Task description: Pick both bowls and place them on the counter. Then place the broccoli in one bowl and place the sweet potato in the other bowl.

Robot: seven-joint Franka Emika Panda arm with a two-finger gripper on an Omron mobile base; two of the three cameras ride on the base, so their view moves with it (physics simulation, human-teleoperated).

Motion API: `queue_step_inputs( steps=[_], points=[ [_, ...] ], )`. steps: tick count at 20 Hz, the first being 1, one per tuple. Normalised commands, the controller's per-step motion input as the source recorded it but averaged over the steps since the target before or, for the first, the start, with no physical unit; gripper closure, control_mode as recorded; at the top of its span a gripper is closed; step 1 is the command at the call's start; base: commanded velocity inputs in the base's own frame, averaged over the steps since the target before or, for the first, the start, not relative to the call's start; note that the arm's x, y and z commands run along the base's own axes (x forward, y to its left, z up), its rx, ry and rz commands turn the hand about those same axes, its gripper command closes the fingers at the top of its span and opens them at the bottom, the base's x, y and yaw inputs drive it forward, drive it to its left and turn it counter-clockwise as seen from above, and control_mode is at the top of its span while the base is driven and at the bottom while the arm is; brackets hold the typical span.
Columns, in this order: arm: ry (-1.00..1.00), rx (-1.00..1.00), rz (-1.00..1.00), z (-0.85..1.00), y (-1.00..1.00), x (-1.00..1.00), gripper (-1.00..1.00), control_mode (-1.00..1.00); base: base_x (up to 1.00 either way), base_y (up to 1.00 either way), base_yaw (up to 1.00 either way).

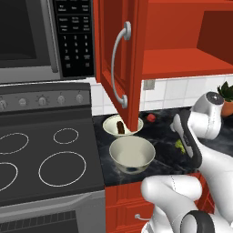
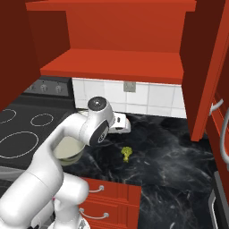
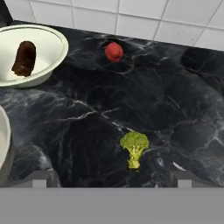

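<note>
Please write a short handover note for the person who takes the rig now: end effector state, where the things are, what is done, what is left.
End effector: open, holding nothing, above the counter near the broccoli.
Shallow bowl: on the counter, sweet potato inside.
Deep bowl: on the counter in front of it, nothing inside.
Broccoli: lying on the counter, right of the bowls, untouched.
Red item: on the counter near the wall tiles, not part of the job.
Done: both bowls placed, sweet potato in its bowl.
Left: pick the broccoli and put it in the deep bowl.
</note>
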Motion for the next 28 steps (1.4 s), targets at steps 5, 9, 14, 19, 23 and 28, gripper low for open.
queue_step_inputs(
  steps=[5,9,14,19,23,28],
  points=[
    [0.03,-0.05,0.02,-0.02,-0.13,-0.13,-1.00,-1.00,0.00,0.00,0.00],
    [0.04,0.00,0.01,0.00,-0.14,-0.13,-1.00,-1.00,0.00,0.00,0.00],
    [0.04,0.00,0.00,0.00,-0.10,-0.07,-1.00,-1.00,0.00,0.00,0.00],
    [0.03,0.00,0.00,-0.01,-0.03,0.00,-1.00,-1.00,0.00,0.00,0.00],
    [0.03,0.00,0.00,-0.19,-0.03,0.02,-1.00,-1.00,0.00,0.00,0.00],
    [0.00,0.00,0.00,-0.36,-0.05,0.11,-1.00,-1.00,0.00,0.00,0.00]
  ],
)
